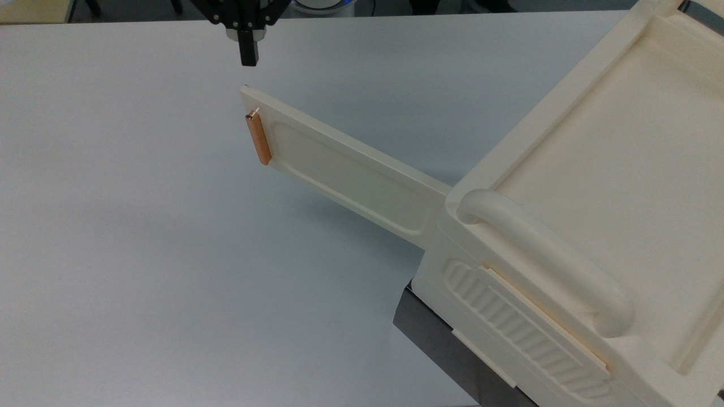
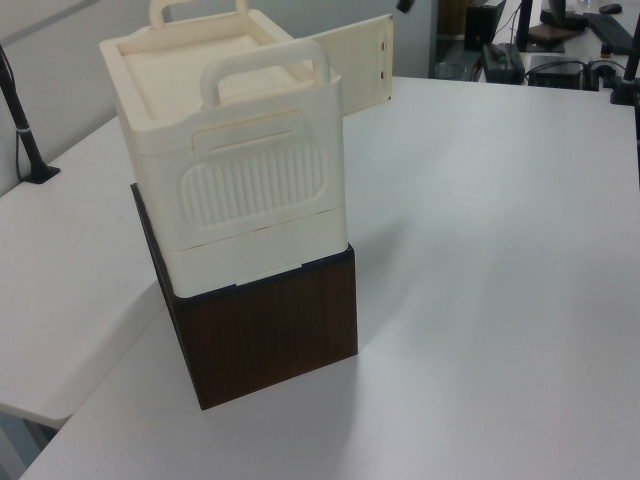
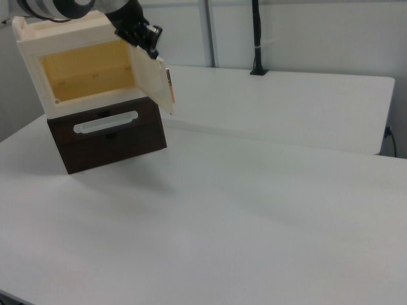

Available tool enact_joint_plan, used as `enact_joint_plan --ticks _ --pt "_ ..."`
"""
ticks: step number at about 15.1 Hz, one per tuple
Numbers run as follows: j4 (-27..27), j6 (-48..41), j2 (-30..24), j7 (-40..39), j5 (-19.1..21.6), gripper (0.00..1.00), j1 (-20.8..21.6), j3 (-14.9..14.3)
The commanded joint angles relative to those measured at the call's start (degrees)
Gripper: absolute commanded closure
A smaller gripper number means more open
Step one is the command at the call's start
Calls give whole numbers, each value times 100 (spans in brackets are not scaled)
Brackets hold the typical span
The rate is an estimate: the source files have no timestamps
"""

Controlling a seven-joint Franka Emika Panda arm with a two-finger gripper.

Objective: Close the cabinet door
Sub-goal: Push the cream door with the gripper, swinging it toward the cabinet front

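The cabinet door (image 1: 350,175) stands wide open, swung out from the cream cabinet (image 1: 611,169) toward the top view's left. Its copper-orange bar handle (image 1: 258,138) sits at the free end. My gripper (image 1: 249,56) hangs shut, with nothing in it, just beyond that free end, with a small gap to the door's corner. In the right view the gripper (image 3: 152,46) is by the top edge of the door (image 3: 151,79), and the cabinet's yellowish inside (image 3: 89,73) is exposed. In the left view the door (image 2: 355,65) sticks out behind the cabinet (image 2: 235,170).
The cabinet rests on a dark brown wooden box (image 2: 270,335) with a white drawer handle (image 3: 105,122). The white table (image 1: 141,254) spreads wide around it. A black pole (image 3: 256,38) stands at the table's far edge in the right view.
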Motion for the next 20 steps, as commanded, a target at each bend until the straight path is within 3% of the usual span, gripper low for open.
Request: enact_joint_plan --ticks 1,4,9,16,18,20 --pt "-40 1049 137 410 253 100 -78 -73" --pt "-57 1490 374 577 245 100 -78 -73" --pt "-110 1421 436 578 315 100 -26 -3" --pt "-49 -397 32 166 1271 100 1 445" --pt "-49 -557 14 138 1580 100 9 507" --pt "-49 -548 23 130 1607 100 9 577"
